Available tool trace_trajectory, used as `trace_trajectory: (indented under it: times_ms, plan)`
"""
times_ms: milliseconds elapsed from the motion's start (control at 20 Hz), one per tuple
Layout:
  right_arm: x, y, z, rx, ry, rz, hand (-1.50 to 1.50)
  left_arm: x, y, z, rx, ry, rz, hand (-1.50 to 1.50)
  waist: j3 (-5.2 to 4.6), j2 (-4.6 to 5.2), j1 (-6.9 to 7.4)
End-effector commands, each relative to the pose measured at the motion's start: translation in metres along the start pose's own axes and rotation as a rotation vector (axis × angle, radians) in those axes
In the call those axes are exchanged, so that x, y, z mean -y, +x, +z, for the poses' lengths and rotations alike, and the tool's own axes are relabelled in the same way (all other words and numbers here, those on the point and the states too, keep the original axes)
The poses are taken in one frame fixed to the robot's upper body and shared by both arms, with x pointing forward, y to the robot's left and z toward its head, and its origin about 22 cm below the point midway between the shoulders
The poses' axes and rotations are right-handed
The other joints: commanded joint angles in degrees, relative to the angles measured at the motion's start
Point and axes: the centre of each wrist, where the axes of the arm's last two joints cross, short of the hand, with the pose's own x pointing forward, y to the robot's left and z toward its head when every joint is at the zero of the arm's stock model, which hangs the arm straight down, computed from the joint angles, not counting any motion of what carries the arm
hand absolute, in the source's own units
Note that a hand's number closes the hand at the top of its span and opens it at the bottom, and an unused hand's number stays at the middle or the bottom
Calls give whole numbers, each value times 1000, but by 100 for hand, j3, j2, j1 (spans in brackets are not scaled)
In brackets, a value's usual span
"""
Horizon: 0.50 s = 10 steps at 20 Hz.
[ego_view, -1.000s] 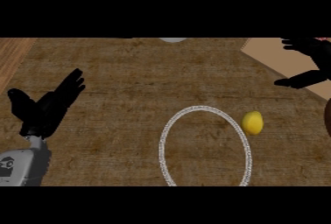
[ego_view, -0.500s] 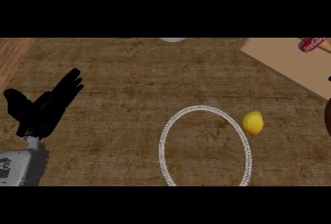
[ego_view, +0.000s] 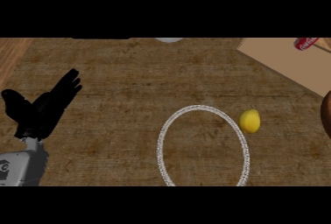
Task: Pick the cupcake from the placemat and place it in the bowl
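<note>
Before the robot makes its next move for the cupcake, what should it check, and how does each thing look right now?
1. Cupcake located: ok, only a red and white bit shows at the top right edge, on the tan placemat.
2. Right hand in view: not ok, it shows nowhere.
3. Left hand free: ok, open, resting at the left, holding nothing.
4. Bowl located: cannot tell; a brown curved thing at the right edge may be it.
5. Other things near: a lemon lies just right of the white ring.
</note>
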Motion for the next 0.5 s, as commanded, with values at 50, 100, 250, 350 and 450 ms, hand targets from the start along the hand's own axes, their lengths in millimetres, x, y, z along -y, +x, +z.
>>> trace_trajectory:
  times_ms: [50,100,250,350,450]
  plan:
    - [34,4,33,194,97,-177,-150,-4,-9,6,-8,15,0,0,3,-51,-158]
    - [40,5,40,189,114,-217,-150,-6,-6,10,-21,27,3,0,17,-90,-213]
    - [32,-3,43,204,167,-291,-150,-9,-9,9,-33,48,17,0,20,-105,-328]
    - [28,-8,46,199,173,-358,-150,-13,-6,11,-21,52,23,0,23,-142,-364]
    - [30,-6,49,204,186,-383,-150,-15,-12,11,-38,66,17,0,28,-123,-429]
